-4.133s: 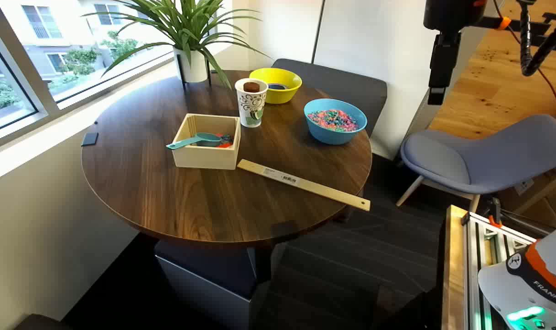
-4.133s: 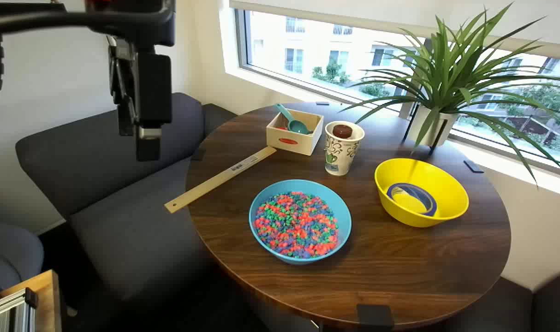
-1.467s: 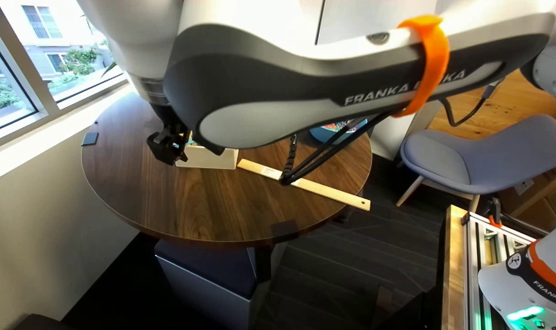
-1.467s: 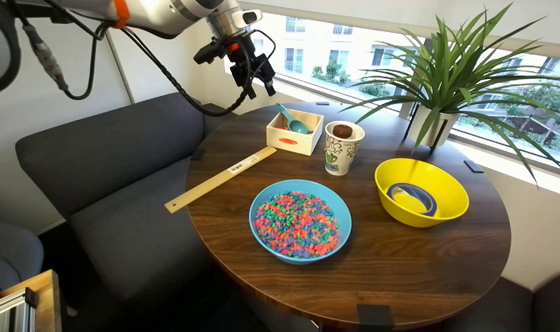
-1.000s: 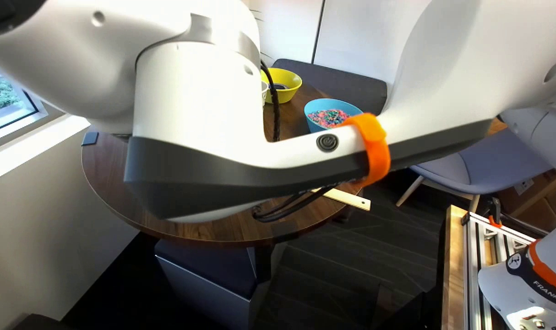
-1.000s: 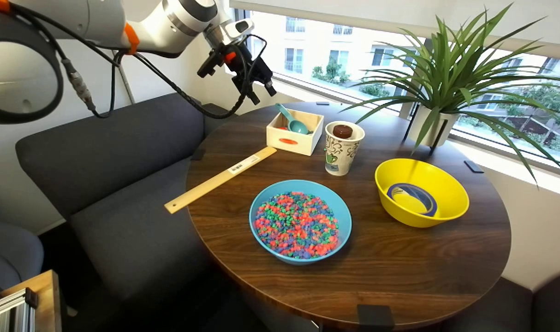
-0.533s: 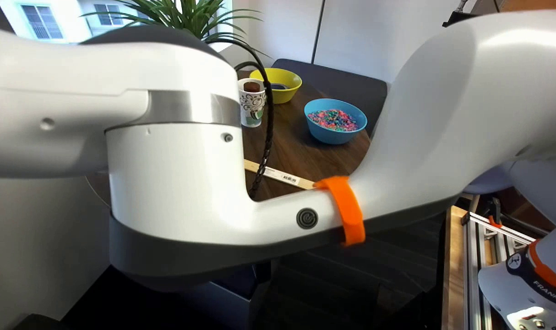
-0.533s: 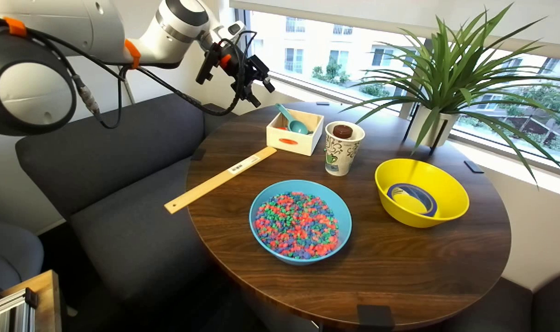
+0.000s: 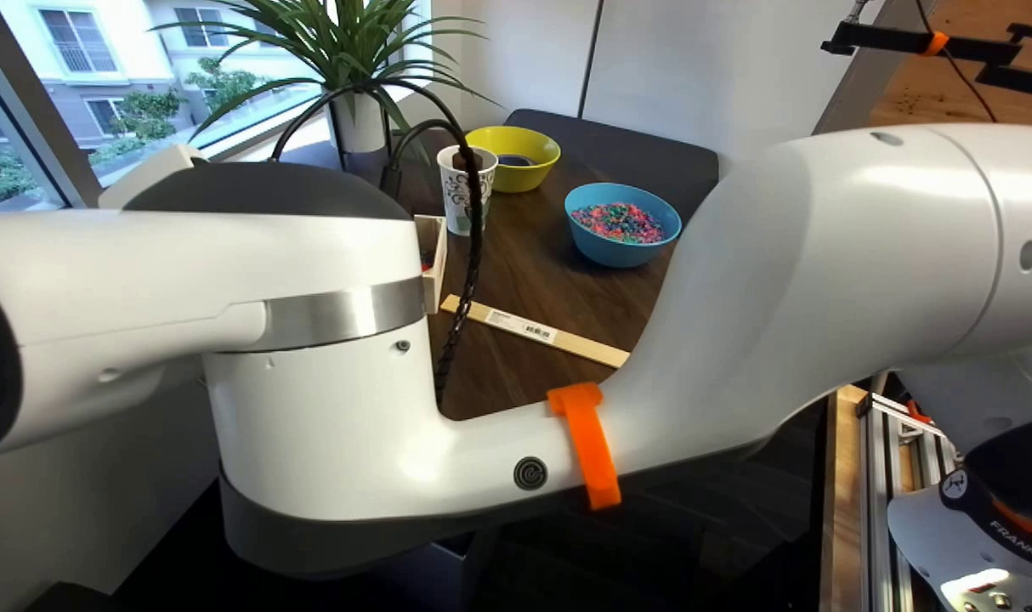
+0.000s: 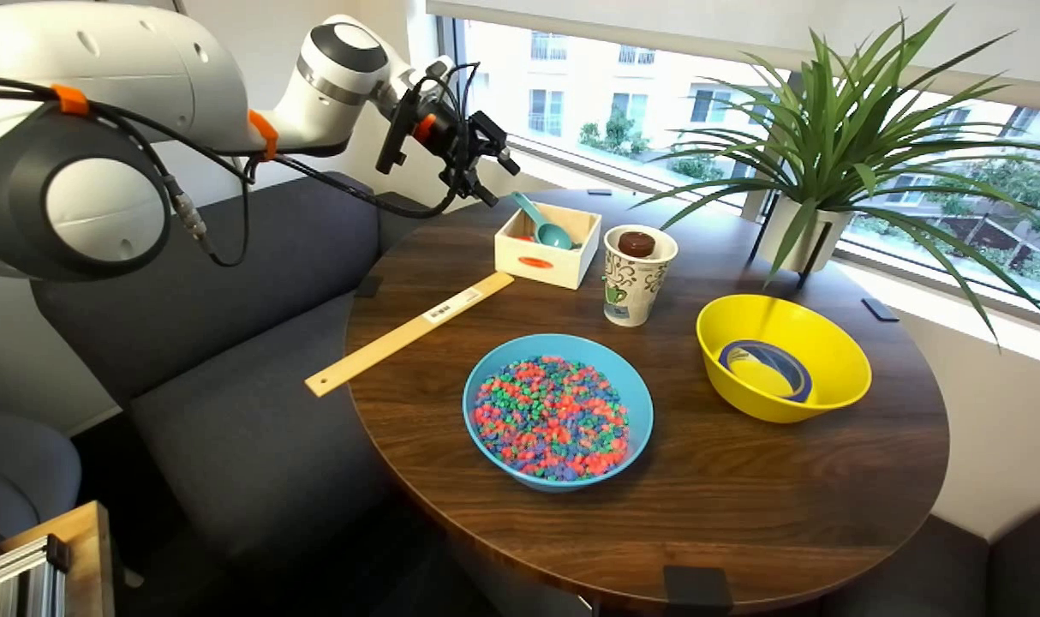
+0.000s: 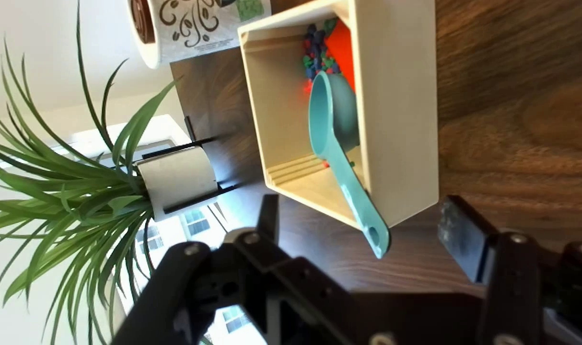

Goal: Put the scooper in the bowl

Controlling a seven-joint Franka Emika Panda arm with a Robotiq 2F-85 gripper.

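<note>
The teal scooper lies in the pale wooden box. Its handle sticks out over the box's rim, and it also shows in the wrist view. An exterior view hides it behind the arm. My gripper is tilted, just beyond the handle's end. In the wrist view the gripper is open and empty. The handle's tip appears between the fingers, touching neither as far as I see. The blue bowl holds colourful bits and stands apart on the table; it also shows in an exterior view.
A patterned paper cup stands beside the box. A flat wooden stick overhangs the table edge. A yellow bowl holds a blue tape roll. A potted plant stands near the window. The box also holds coloured bits and something red.
The arm has swung in from the side over the table to the box. In the last half second the gripper has moved slightly towards the scooper's handle. The objects have not moved.
</note>
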